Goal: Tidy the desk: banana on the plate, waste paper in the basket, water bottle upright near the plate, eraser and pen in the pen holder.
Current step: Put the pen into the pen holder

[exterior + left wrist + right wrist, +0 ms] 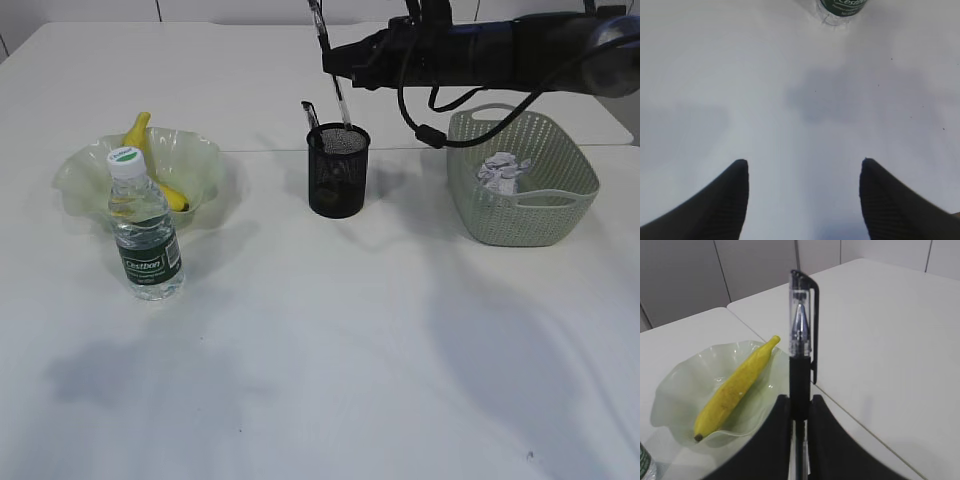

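My right gripper [799,412] is clamped on the pen [801,340], held upright above the pen holder [338,170] so it drops straight in. Left gripper [804,172] hangs w/ fingers apart, empty; bottle [841,10] at its 12 o'clock.
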{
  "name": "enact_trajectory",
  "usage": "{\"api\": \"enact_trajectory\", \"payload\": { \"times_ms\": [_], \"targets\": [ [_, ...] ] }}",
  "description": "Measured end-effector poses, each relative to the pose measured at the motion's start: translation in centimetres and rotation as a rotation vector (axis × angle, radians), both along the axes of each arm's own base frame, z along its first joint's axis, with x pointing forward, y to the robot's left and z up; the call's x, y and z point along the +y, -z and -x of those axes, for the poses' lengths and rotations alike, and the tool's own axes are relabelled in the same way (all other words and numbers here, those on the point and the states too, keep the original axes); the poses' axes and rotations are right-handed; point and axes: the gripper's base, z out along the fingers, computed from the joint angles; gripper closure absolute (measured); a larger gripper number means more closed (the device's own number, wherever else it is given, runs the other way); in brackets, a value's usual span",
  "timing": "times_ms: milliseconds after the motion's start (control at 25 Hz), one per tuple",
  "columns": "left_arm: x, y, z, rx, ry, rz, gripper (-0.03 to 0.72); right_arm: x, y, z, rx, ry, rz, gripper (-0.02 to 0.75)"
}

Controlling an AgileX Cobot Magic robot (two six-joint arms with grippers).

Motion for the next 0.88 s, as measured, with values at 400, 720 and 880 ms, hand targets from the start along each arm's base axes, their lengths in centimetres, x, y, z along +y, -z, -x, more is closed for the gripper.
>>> {"api": "enact_trajectory", "payload": {
  "times_ms": [400,720,880],
  "targets": [
    [0.0,0.0,0.0,0.004,0.001,0.000,0.200,-0.2,4.2,-1.7,0.035,0.091,-0.083,0.696],
    [0.0,0.0,0.0,0.004,0.001,0.000,0.200,-0.4,4.7,-1.9,0.044,0.126,-0.072,0.696],
    [0.0,0.0,0.0,0.004,0.001,0.000,0.200,-0.5,5.0,-2.0,0.049,0.130,-0.070,0.696]
  ]
}}
